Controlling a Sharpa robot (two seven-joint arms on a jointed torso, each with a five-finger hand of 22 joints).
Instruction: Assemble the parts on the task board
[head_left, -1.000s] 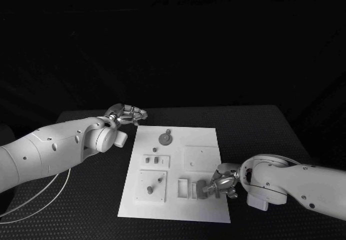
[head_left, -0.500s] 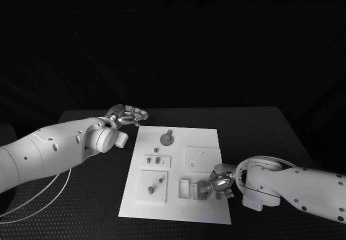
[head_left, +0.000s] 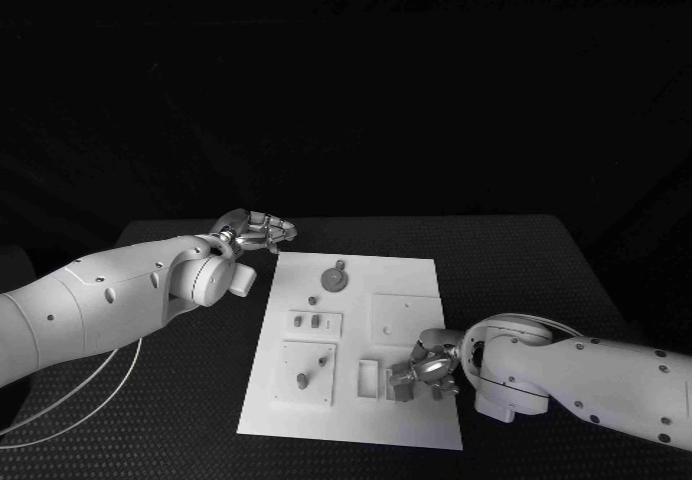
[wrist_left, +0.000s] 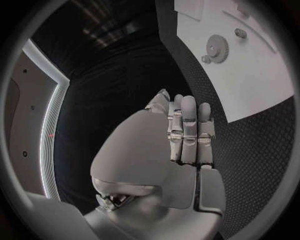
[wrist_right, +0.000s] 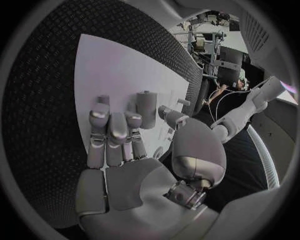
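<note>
The white task board (head_left: 411, 275) lies in the middle of the table. On it are a grey gear (head_left: 333, 277), two short pegs (head_left: 306, 322) and a single peg (head_left: 300, 380). My right hand (head_left: 426, 372) is low over the board's near right part. There its thumb and a finger reach toward an upright grey part (wrist_right: 146, 109), while the other fingers (wrist_right: 109, 132) reach out straight above the board (wrist_right: 112, 70). My left hand (head_left: 257, 228) hovers off the board's far left corner with its fingers curled in and nothing in them. The gear (wrist_left: 217, 48) lies to the right of that hand (wrist_left: 184, 135).
A white slotted frame (head_left: 368, 378) stands just left of the right hand. A raised square plate (head_left: 404, 315) is behind that hand. Black table mat (head_left: 505, 260) surrounds the board on all sides, and a white cable (head_left: 72, 400) hangs under my left arm.
My right hand has shifted left and a little lower over the board, closing in on the grey part. The left hand has stayed where it was.
</note>
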